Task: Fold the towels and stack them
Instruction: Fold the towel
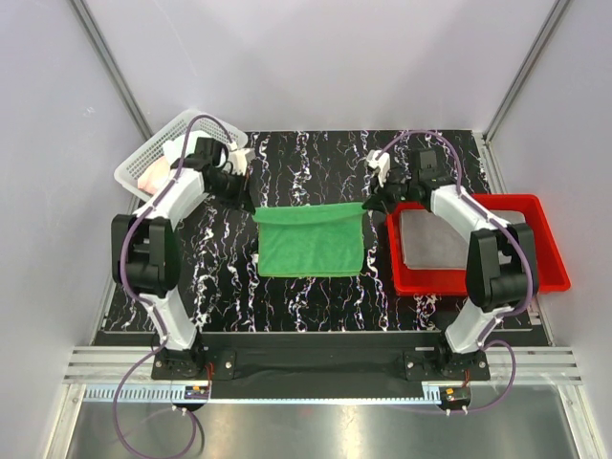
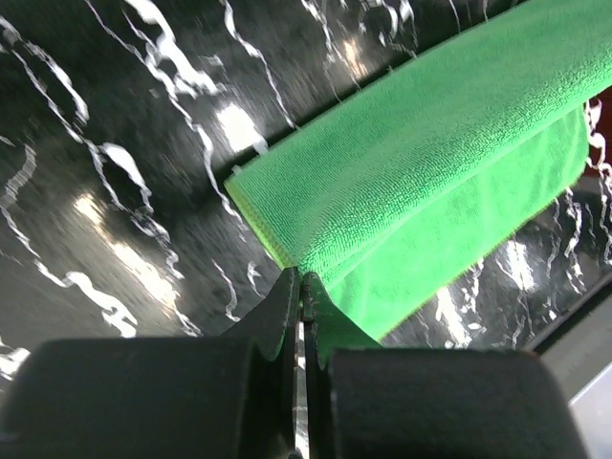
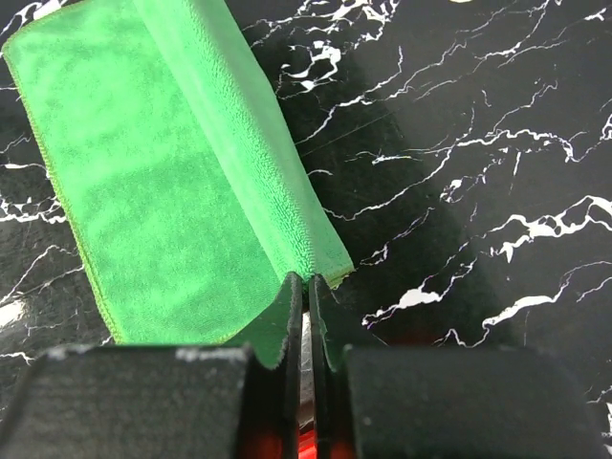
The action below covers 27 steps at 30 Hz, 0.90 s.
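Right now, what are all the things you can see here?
green towel: one, bright green, middle of the table, far edge folded over
grey towel: one, grey, flat in the tray
cloths: count unclear, pink and white, in the basket
tray: one, red, right side
basket: one, white mesh, far left corner
table: one, black with white veins
arms: two, white and black, left arm and right arm at the near edge
left tool: one, black, shut on the green towel's corner
right tool: one, black, shut on its other corner
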Available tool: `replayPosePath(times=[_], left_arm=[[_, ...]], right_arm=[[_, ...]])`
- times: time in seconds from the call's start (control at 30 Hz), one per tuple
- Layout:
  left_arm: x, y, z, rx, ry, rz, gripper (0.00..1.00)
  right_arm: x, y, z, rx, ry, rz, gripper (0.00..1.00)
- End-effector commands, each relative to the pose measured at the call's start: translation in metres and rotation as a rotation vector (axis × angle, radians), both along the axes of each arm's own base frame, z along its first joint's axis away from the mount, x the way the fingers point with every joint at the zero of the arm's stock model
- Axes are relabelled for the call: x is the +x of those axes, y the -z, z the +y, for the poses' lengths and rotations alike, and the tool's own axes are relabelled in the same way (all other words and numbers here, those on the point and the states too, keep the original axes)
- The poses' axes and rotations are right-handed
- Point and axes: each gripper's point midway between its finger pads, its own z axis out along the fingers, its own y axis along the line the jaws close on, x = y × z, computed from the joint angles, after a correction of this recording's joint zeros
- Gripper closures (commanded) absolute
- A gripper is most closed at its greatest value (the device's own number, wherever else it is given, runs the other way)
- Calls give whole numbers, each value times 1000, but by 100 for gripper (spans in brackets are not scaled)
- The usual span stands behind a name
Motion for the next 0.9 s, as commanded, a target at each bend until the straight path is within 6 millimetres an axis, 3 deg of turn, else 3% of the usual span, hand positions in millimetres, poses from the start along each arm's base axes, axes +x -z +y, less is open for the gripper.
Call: replayPosePath(times=[0.0,0.07,0.1,0.17,0.2,0.27,0.4,0.6,0.73,0.87], left_arm=[[-12,-24,-8,-35,5,-68,100],[-21,-26,-14,-55,10,-73,100],[-27,-32,-15,-60,7,-92,100],[-40,-28,-19,-74,6,-73,100],[-43,-31,-20,-80,8,-84,100],[-52,-26,-22,-81,11,-62,100],[-69,-14,-24,-70,9,-27,100],[-88,10,-20,-2,0,23,100],[-96,14,-22,-16,-24,59,100],[-103,15,-17,6,-48,55,100]], right_arm=[[-13,-16,4,24,-35,-51,100],[-20,-20,5,28,-23,-52,100],[-30,-13,6,31,-29,-29,100],[-39,-17,8,41,-21,-33,100],[-48,-6,7,35,-16,-4,100],[-56,-5,8,37,-8,-1,100],[-75,17,11,14,9,47,100],[-88,34,6,-42,45,99,100],[-97,45,1,-67,65,152,100],[-105,43,-2,-72,76,150,100]])
